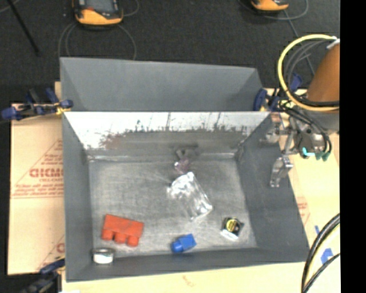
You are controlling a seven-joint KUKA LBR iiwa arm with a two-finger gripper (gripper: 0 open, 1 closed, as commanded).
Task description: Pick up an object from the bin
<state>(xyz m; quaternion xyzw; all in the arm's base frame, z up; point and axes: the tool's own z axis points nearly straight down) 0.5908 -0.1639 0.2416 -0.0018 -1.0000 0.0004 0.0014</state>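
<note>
gripper (278, 171) at 3 o'clock over bin (269, 220) wall, claw state can't tell. Clear crumpled plastic (190, 197) lies at centre.

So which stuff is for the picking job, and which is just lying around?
For the job: claw, grey bin, red block, blue piece, clear plastic thing, black-and-yellow bit.
Lying about: orange gadget on the floor outside the bin.

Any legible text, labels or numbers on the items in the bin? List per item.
None can be read on any item.
Black-and-yellow item: pale patch, maybe a label, too small to read.
Red block: no marking seen.
Blue piece: no marking seen.
Clear plastic item: no marking seen.
Small round silver item: too small to tell.
</note>
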